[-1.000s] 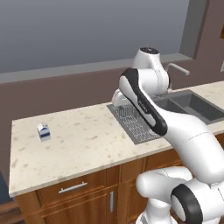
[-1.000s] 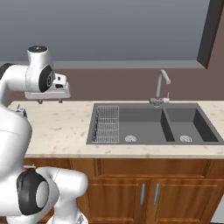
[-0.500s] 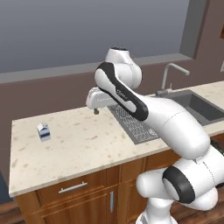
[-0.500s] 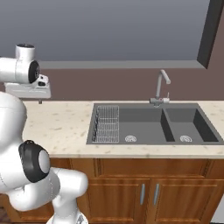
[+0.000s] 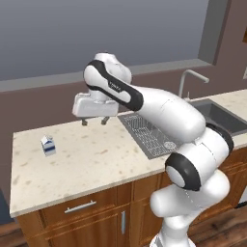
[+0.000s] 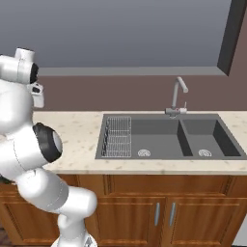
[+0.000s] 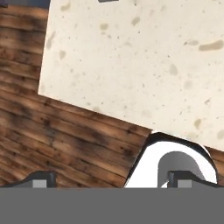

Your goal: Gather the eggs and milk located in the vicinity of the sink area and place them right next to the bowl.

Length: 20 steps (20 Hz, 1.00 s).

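Hovering above the counter (image 5: 96, 154), hand (image 5: 94, 121) with fingers apart and empty, milk (image 5: 47, 145) well left, sink (image 6: 183, 137) right.

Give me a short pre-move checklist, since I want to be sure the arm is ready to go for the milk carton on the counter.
1. Gripper open and empty: ok.
2. Milk carton upright on the counter: ok.
3. Gripper above the carton: not ok, it hangs over the counter to the carton's right, nearer the sink.
4. Counter between gripper and carton free of obstacles: ok.
5. Eggs and bowl located: cannot tell.
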{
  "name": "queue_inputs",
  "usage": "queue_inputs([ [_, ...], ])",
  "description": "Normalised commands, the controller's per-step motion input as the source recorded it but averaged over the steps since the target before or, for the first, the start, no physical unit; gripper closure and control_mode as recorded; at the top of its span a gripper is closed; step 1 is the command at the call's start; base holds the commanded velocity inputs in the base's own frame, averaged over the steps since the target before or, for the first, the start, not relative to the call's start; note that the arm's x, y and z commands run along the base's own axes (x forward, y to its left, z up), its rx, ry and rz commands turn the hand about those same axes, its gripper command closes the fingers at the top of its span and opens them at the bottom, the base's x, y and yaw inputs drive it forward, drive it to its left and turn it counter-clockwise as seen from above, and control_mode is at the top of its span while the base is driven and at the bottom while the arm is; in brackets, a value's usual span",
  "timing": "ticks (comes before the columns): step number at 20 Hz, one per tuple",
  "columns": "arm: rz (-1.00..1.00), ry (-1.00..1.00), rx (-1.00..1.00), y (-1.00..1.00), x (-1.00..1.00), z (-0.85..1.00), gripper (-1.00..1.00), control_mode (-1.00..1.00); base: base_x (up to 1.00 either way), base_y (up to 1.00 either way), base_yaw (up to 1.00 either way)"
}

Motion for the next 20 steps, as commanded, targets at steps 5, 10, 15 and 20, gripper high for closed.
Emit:
queue_inputs([
  [5,0.00,0.07,-0.02,0.65,0.32,-0.37,-1.00,-1.00,0.00,0.00,0.00],
  [10,0.00,0.00,-0.06,0.57,0.28,-0.29,-1.00,-1.00,0.00,0.00,0.00],
  [15,-0.01,0.00,-0.05,0.38,0.20,-0.11,-1.00,-1.00,0.00,0.00,0.00],
  [20,-0.02,0.00,-0.03,0.32,0.32,-0.11,-1.00,-1.00,0.00,0.00,0.00],
])
